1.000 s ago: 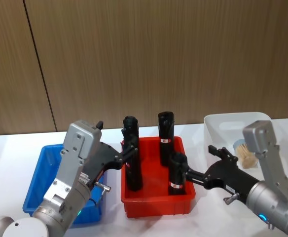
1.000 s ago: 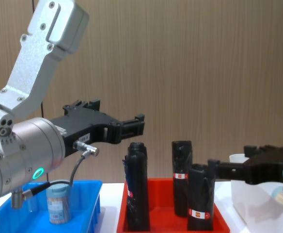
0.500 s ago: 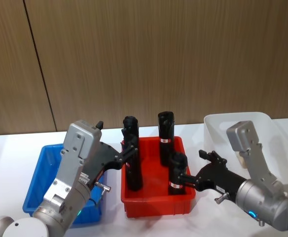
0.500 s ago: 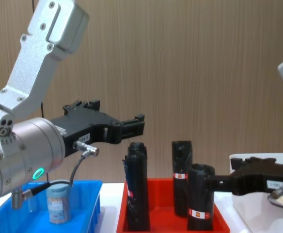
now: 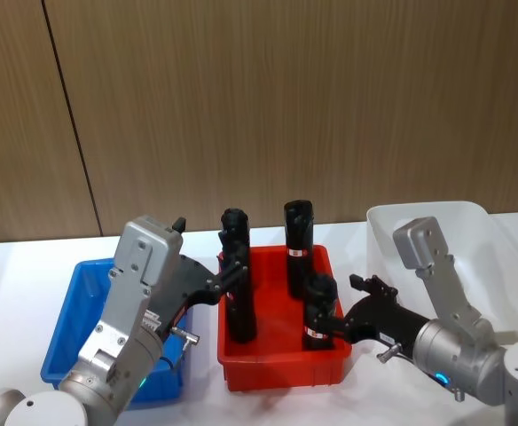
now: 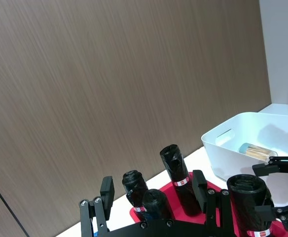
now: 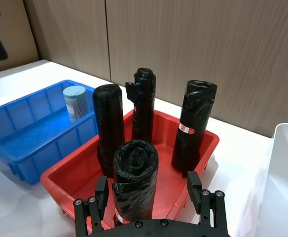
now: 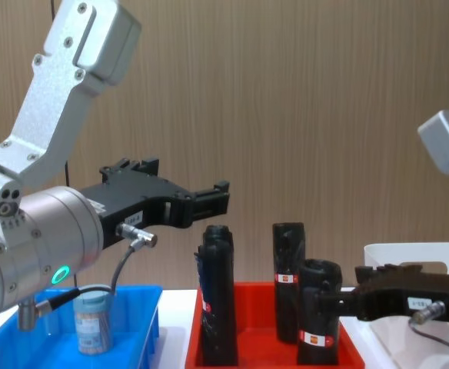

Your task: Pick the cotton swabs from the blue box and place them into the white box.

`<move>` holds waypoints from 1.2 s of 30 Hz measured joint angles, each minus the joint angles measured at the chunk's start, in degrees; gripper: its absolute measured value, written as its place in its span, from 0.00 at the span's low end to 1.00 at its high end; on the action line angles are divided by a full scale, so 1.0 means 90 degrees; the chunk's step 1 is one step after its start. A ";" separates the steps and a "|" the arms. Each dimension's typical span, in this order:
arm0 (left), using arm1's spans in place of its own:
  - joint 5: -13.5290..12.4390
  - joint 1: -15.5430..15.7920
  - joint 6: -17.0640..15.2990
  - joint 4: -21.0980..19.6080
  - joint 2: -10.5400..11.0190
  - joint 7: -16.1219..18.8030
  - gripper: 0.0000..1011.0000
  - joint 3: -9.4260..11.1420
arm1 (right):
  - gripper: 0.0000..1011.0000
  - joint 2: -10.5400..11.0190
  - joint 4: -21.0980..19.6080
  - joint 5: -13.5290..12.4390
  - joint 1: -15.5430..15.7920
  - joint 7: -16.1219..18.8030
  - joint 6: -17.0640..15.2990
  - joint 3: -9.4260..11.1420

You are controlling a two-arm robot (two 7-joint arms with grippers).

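1. White tabletop (image 5: 11, 266) under a brown wood wall (image 5: 286, 98).
2. One tub of cotton swabs (image 8: 92, 321) upright in the blue box (image 5: 73, 311), left of the red tray (image 5: 281, 364).
3. Another tub (image 6: 252, 149) lying in the white box (image 5: 419, 222), right of the tray.
4. Left gripper (image 8: 209, 201) up above the tray, fingers spread.
5. Right gripper (image 7: 149, 195) low by the tray's front black roll (image 7: 135, 175), fingers spread, holding nothing.

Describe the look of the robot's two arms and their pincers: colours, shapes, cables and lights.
Both arms have silver-grey metal links with boxy, screwed housings and rounded wrists. The left pincer and right pincer are matt black with flat, ribbed fingers. A thin grey cable plugs in beside each wrist, and each wrist has a small teal ring light.
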State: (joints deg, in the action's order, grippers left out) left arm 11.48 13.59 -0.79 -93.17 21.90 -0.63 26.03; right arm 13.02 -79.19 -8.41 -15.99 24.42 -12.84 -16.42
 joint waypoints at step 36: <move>0.0000 0.0000 0.0000 0.0000 0.0000 0.0000 0.99 0.0000 | 0.44 -0.0186 0.0607 -0.0030 -0.0451 0.0227 -0.0001 -0.0075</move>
State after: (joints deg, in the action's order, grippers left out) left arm 11.48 13.59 -0.79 -93.17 21.89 -0.63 26.03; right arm 11.34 -73.73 -8.68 -20.05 26.46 -12.86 -17.09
